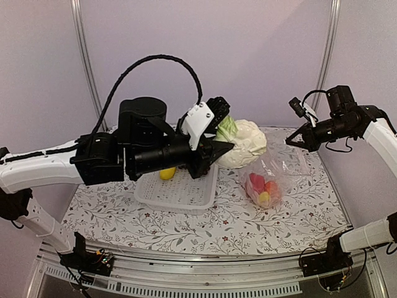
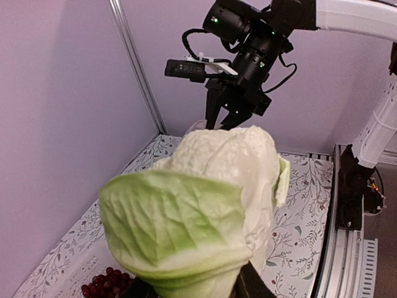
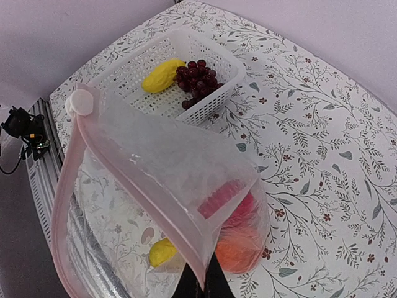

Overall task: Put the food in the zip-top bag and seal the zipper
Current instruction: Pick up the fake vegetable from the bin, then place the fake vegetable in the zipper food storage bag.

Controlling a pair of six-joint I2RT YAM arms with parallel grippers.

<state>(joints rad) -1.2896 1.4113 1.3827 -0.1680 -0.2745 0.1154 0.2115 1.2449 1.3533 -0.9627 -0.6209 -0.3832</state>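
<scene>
Bag (image 3: pixel 161 167) edge in right claw (image 3: pixel 200 280), mouth open

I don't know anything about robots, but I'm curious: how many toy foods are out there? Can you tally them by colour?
Yellow pieces: 2
White cauliflower: 1
Red pepper: 1
Orange fruit: 1
Purple grape bunch: 1
Total: 6
</scene>
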